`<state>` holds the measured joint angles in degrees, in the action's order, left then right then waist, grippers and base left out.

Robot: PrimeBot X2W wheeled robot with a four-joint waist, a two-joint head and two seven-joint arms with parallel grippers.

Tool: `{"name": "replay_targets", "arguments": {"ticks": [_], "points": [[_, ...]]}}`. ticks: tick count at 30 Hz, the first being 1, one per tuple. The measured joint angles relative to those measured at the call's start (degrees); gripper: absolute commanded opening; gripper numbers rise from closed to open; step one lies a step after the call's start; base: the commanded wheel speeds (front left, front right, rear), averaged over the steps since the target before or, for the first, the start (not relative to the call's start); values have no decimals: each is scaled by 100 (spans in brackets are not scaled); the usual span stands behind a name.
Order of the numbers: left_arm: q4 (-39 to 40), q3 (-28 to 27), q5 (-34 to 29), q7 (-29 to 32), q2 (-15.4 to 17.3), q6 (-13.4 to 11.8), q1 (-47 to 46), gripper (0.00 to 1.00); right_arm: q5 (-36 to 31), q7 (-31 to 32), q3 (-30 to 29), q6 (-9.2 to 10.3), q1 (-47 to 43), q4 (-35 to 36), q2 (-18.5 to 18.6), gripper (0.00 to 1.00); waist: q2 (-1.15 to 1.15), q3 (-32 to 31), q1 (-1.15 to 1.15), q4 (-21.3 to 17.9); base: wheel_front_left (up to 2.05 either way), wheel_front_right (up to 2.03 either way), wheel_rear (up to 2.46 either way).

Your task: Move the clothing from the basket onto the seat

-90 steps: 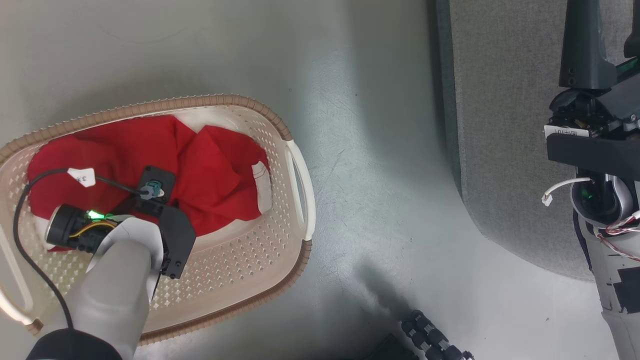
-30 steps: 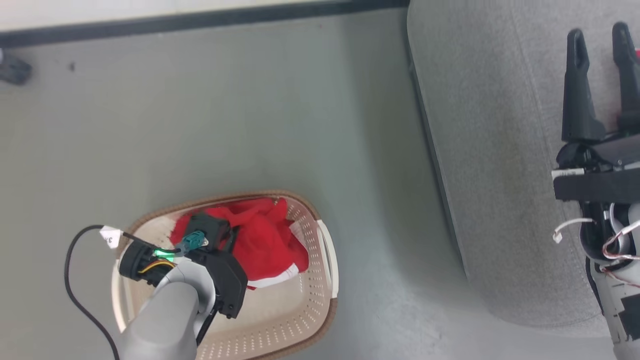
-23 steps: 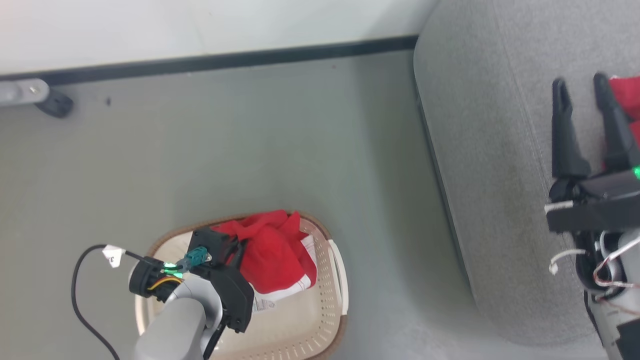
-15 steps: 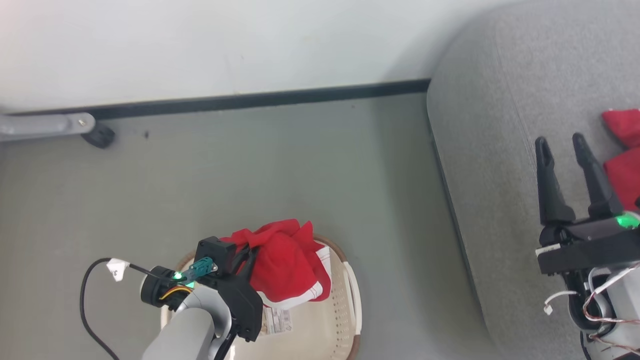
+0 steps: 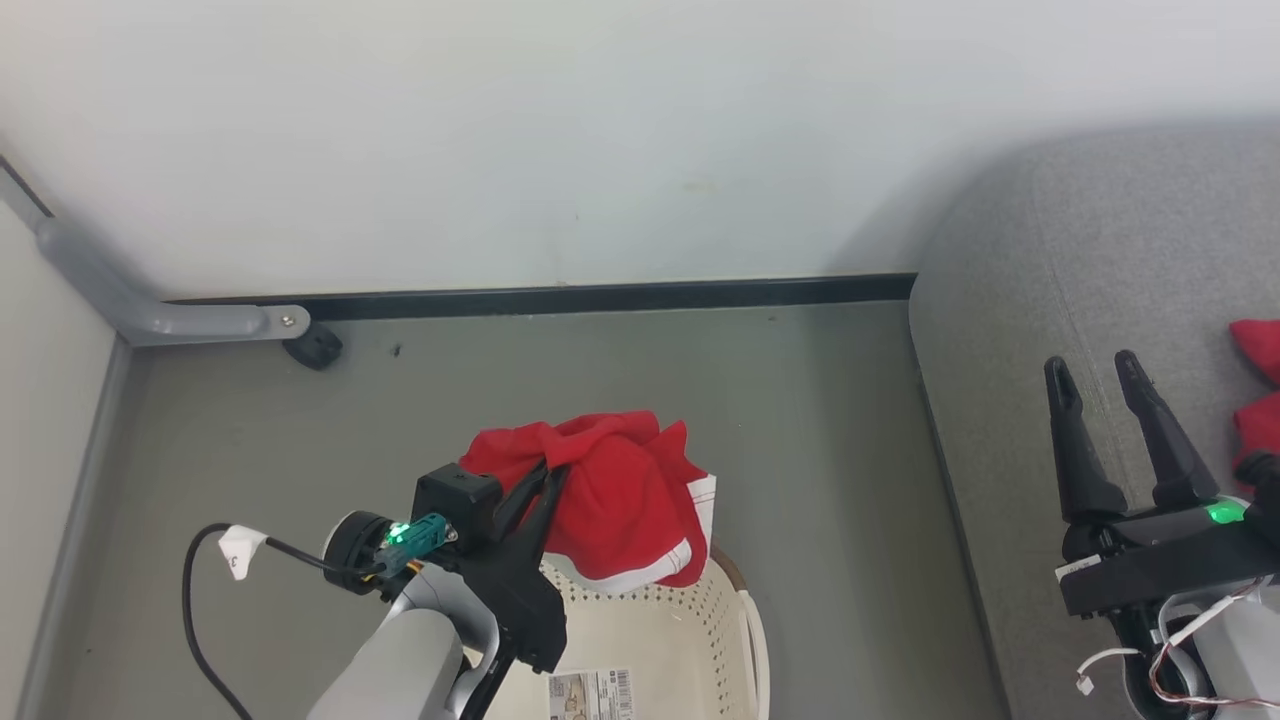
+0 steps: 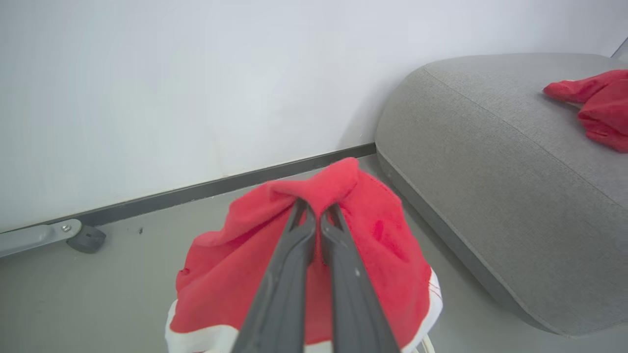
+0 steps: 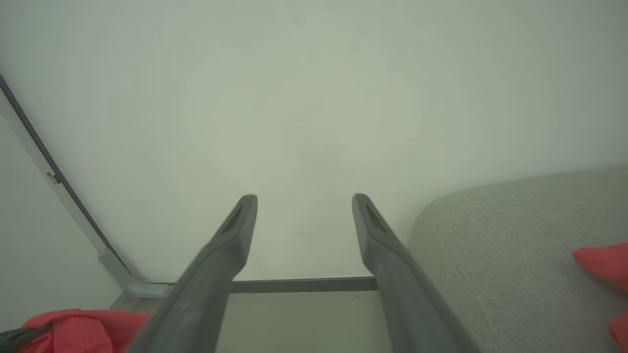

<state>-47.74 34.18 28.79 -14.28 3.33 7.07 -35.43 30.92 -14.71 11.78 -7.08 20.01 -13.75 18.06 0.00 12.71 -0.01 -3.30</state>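
Starting at the left, a grey metal rail (image 5: 150, 315) ends in a black caster (image 5: 312, 350) beside the wall's dark baseboard (image 5: 600, 297). A white tag (image 5: 238, 550) on the left arm's black cable (image 5: 184, 610) carries a mark too small to read. The left gripper (image 6: 316, 208) is pinched tight on a fold of the clothing (image 5: 625, 500), which hangs bunched above the basket (image 5: 700, 620), its white-trimmed hem over the far rim. A printed label (image 5: 590, 692) with a barcode lies on the basket's bottom, its text illegible. A strip of grey floor (image 5: 830, 480) separates basket from seat (image 5: 1000, 400). Over the seat's near edge the right gripper (image 5: 1090, 362) hovers, fingers spread wide and empty; another red cloth (image 5: 1262, 400) lies on the seat just beyond it.
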Motion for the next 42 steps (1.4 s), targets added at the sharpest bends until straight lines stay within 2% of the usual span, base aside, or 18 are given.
{"name": "replay_targets", "arguments": {"ticks": [12,20,27,33,36,39,42], "points": [[1359,-99,-43,-2,266,-11,386,0,92,0,478,0,-274,-2,-80,100,0,-482,0,242,0,0,0],[2101,-123,-123,-2,405,-138,456,0,136,0,887,0,-330,44,-54,100,1,-638,1,275,0,0,0],[2525,-116,-176,4,488,-248,458,0,143,1,1850,0,-307,175,74,100,1,-672,1,281,0,0,0],[2846,-85,-185,119,500,-285,458,0,154,8,2436,0,-141,83,241,100,1,-680,1,300,0,0,0],[2932,-73,-185,167,500,-305,458,0,252,35,2700,0,-15,35,238,100,1,-680,1,311,0,0,0],[3119,-60,-185,310,499,-313,456,0,319,149,3297,0,278,-294,174,100,1,-676,1,348,0,0,0],[3244,-51,-185,382,497,-360,456,0,428,188,3527,0,464,-517,58,100,1,-671,1,375,0,0,0]]}}
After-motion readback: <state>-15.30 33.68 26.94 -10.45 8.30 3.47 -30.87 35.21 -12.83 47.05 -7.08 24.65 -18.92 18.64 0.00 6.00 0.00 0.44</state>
